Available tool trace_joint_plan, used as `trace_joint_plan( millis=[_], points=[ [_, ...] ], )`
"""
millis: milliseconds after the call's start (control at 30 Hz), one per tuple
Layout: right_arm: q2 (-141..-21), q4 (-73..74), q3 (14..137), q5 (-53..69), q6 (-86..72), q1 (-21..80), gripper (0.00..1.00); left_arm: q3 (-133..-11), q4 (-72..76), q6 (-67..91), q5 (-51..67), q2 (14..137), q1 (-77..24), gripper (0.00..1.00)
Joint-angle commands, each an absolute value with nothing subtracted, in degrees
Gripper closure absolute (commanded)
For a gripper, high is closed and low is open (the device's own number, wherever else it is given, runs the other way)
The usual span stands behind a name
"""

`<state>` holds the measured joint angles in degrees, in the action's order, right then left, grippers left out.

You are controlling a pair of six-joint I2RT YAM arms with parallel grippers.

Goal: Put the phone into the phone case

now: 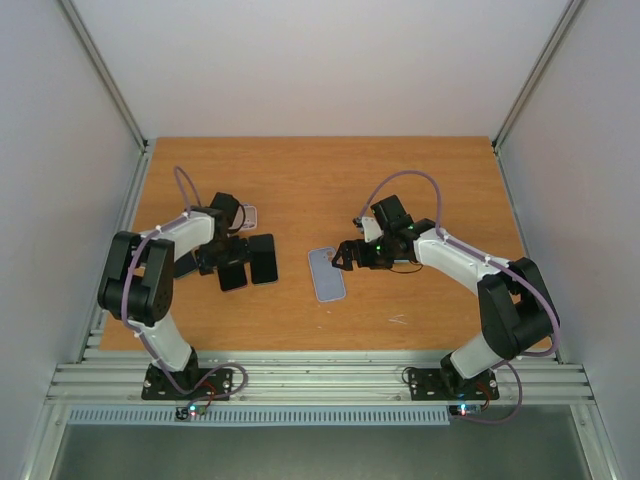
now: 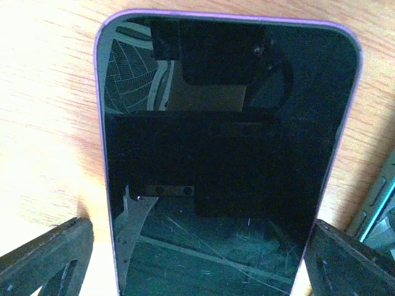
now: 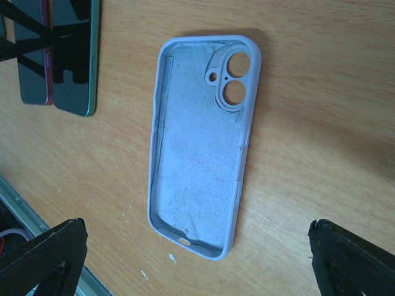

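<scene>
The phone (image 2: 225,154) lies screen up on the wooden table, dark glass with a purple rim. My left gripper (image 2: 200,271) is open and straddles its near end, one finger on each side and a thin gap at each. In the top view this gripper (image 1: 232,262) hovers over dark phones (image 1: 262,258) at the table's left. The phone case (image 3: 197,148) is pale lavender and lies hollow side up, camera holes at its far end. My right gripper (image 3: 197,265) is open just short of the case's near end, holding nothing. Seen from above, the case (image 1: 327,274) lies mid-table, left of the right gripper (image 1: 348,256).
A second phone with a green rim (image 3: 75,55) lies beside a pink-rimmed one (image 3: 34,55) left of the case. A teal-edged phone (image 2: 379,203) lies close to the left gripper's right finger. A small pale object (image 1: 248,215) sits behind the left wrist. Grey walls enclose the table.
</scene>
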<state>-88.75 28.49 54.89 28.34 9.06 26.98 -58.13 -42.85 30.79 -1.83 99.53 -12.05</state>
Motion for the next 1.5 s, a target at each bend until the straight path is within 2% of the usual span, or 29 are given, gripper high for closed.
trace_joint_plan(
  millis=[0,67,333,467,667,1033,1467],
  points=[
    [-87.3,27.5,54.5,29.1,9.3,27.3,0.01,-57.9,-45.1,30.3,-0.6,103.7,-12.1,0.06],
    [-87.2,27.5,54.4,29.0,9.3,27.3,0.02,-58.3,-45.0,30.1,-0.3,104.5,-12.1,0.06],
    [-86.5,27.6,54.5,29.0,8.9,27.5,0.01,-56.6,-44.2,29.8,1.2,103.0,-12.1,0.19],
    [-86.0,28.0,54.8,28.4,8.7,28.6,0.02,-54.4,-43.0,30.7,2.4,98.2,-12.1,0.28],
    [-84.9,27.5,54.8,27.1,7.2,31.2,0.02,-52.7,-43.1,32.0,4.2,89.2,-12.7,0.32],
    [-81.4,20.4,52.9,26.3,2.2,36.5,0.04,-48.8,-37.3,39.9,13.2,75.4,-18.2,0.33],
    [-80.3,4.1,45.2,27.5,-4.8,42.9,0.17,-45.9,-21.0,55.1,15.2,73.5,-30.2,0.34]
  ],
)
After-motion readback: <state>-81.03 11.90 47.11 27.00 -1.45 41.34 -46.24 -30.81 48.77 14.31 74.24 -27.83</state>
